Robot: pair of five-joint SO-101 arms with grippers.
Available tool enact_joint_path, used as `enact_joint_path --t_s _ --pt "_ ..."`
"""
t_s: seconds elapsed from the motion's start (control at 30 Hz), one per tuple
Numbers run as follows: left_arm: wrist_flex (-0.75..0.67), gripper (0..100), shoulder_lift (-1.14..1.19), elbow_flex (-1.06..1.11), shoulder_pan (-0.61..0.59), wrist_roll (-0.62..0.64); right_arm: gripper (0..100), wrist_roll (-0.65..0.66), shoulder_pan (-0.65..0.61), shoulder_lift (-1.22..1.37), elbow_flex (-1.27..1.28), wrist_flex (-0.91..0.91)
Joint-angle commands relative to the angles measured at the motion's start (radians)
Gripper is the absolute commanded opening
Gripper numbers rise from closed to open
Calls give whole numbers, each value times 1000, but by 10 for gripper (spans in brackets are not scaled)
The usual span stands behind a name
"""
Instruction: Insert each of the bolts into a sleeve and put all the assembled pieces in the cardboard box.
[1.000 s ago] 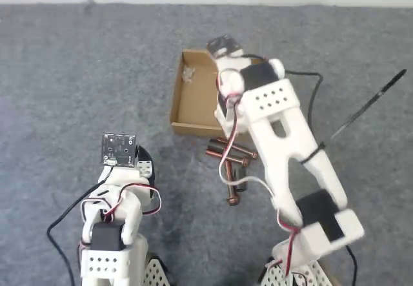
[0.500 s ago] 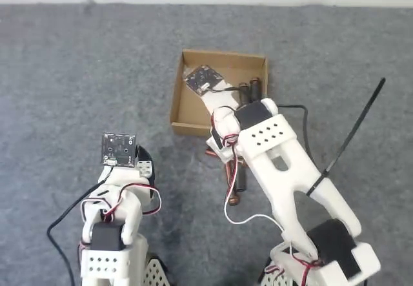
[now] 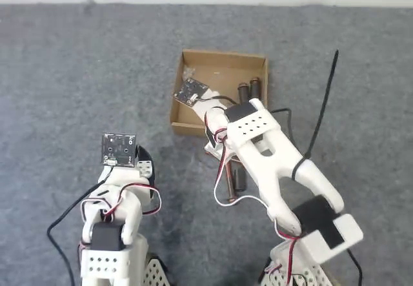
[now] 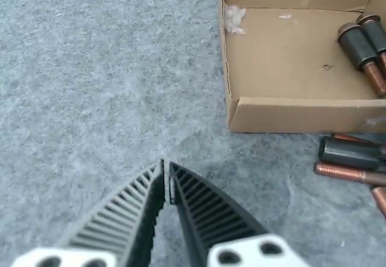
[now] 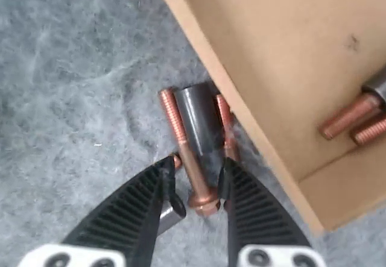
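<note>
Straddling copper bolt [image 5: 180, 134]: R gripper [image 5: 198, 166] fingers apart, bolt axis lengthwise btwn them, head nearest wrist; L gripper [image 4: 166, 172] closed, farther off.

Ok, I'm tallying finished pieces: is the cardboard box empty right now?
No, two sleeved bolts lie on the floor of the cardboard box, close to one side wall.

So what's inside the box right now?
Two sleeved bolts lie side by side by one wall of the box; the rest is mostly bare. The right arm hides its near corner in the high view.
</note>
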Motion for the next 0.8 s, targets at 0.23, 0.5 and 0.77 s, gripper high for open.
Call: enact_joint_path --t_s 0.23,0.5,0.77 --pt "-5 12 -15 -8 -2 -11 190 103 2 71 -25 -58" --pt "-5 12 -15 -8 0 -11 188 109 -4 180 -138 -50" --pt "-6 12 -15 -8 2 -11 188 135 -8 266 -226 -50"
